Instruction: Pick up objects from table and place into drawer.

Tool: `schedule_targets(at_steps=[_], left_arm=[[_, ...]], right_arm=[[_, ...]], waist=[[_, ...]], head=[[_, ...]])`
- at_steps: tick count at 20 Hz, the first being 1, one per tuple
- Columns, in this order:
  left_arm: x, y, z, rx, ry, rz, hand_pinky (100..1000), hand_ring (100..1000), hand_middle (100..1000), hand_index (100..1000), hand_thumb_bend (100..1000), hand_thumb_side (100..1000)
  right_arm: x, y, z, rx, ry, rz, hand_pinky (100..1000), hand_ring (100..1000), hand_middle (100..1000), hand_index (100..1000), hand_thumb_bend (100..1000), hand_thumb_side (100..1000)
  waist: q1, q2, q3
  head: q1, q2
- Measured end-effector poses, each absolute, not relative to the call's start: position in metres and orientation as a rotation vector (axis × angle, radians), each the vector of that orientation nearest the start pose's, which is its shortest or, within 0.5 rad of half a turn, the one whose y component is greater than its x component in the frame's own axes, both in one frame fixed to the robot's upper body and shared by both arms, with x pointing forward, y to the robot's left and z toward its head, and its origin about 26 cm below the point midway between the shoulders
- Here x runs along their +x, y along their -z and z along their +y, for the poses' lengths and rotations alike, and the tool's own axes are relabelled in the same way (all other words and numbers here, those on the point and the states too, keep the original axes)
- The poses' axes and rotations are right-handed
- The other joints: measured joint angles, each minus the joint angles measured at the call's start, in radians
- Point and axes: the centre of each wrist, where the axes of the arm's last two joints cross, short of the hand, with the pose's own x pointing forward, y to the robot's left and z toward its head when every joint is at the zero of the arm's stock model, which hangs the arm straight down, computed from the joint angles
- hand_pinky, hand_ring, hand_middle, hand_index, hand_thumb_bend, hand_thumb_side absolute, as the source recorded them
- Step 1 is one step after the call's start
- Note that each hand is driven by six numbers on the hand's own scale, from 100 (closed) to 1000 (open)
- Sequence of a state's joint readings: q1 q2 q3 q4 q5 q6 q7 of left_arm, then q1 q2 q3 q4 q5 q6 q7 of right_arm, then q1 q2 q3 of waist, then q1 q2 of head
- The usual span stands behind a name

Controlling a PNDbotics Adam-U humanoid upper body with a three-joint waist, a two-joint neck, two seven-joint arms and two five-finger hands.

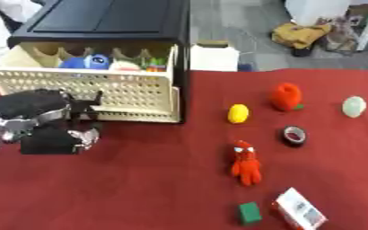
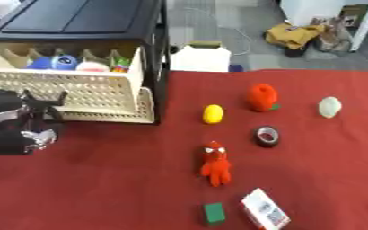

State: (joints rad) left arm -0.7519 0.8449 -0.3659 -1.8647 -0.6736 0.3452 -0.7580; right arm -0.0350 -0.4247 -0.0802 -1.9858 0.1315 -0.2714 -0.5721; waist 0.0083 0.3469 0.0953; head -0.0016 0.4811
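Seven small things, among them a yellow lemon [image 1: 238,113] and a red doll [image 1: 246,162], lie on the red table [image 1: 140,188] well apart from the open drawer [image 1: 85,87], probably waiting for pickup, while the left hand [image 1: 58,128] hangs before it, fingers curled around nothing.

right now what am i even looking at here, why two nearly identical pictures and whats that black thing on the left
Both pictures come from one stereo camera in a humanoid robot's head, looking down at its work: a left eye view and a right eye view of the same moment. The black thing is the left robot hand, in front of an open cream drawer that already has a few toys in it. It holds nothing. The right robot hand is not in view. On the red table lie a yellow object, a red fruit-like toy, a pale round thing, a tape roll, a red figure, a green block and a small box.
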Motion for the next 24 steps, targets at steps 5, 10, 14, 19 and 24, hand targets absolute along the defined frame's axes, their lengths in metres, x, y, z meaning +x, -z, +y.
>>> schedule_targets(at_steps=[5,10,14,19,24], left_arm=[[0.337,-0.307,0.233,0.981,1.605,-1.325,357,460,529,869,100,1000],[0.347,-0.309,0.231,0.992,1.578,-1.339,358,457,527,870,100,1000],[0.353,-0.308,0.23,0.996,1.569,-1.343,359,457,527,872,100,1000],[0.36,-0.306,0.231,1.0,1.554,-1.337,359,456,526,875,100,1000],[0.367,-0.308,0.229,0.999,1.539,-1.346,351,438,493,893,100,1000]], right_arm=[[0.266,-0.144,-0.32,-0.72,0.109,-2.376,599,688,560,766,100,935],[0.266,-0.144,-0.32,-0.719,0.108,-2.375,599,688,559,765,100,933],[0.266,-0.143,-0.319,-0.715,0.114,-2.372,599,689,558,765,100,933],[0.266,-0.143,-0.319,-0.715,0.111,-2.369,599,689,558,765,100,933],[0.266,-0.144,-0.319,-0.711,0.105,-2.368,600,689,557,761,100,927]], waist=[[-0.004,0.0,-0.001],[-0.004,0.0,-0.002],[-0.004,0.0,-0.002],[-0.004,0.0,-0.002],[-0.004,0.003,-0.005]], head=[[0.0,0.0],[0.001,-0.002],[0.004,-0.008],[0.005,-0.008],[0.006,-0.009]])
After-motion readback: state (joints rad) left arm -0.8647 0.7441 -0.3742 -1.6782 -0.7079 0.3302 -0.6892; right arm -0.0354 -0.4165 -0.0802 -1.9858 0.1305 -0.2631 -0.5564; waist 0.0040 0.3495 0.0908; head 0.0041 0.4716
